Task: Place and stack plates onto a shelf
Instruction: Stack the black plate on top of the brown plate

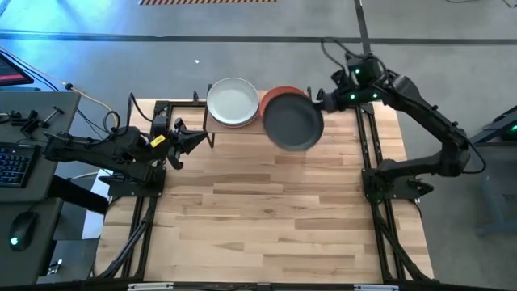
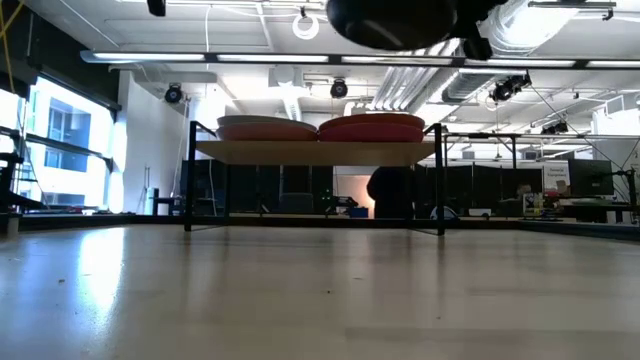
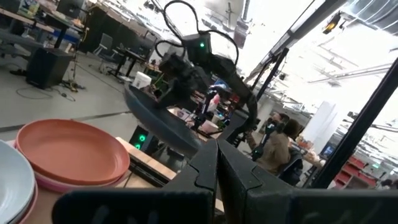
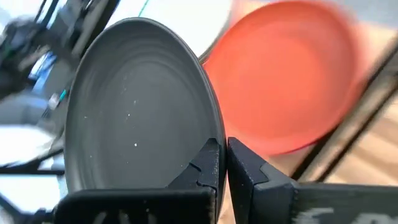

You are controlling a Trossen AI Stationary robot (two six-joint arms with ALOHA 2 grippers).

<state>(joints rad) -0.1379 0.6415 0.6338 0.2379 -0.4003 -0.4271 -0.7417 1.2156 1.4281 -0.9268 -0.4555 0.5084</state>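
The shelf stands at the table's far edge. It bears two stacks of plates: a pale grey-white plate tops the left one, a terracotta plate the right one. A dark grey plate hangs tilted above the right stack's near side, with my right gripper shut on it. In the low view this plate shows high above the shelf. My left gripper waits shut left of the shelf, touching nothing. My right gripper pinches the dark grey plate's rim between its two fingers, on the plate's right side. The fingers come from the table's right, slanting down. The plate is lifted clear of the shelf and tilted, its hollow face turned toward the wrist camera.
In the left wrist view the terracotta plate lies on a pink one, beside the pale plate. The black arm frames run along both table sides. Bare wooden tabletop lies in front of the shelf. A person sits beyond the table.
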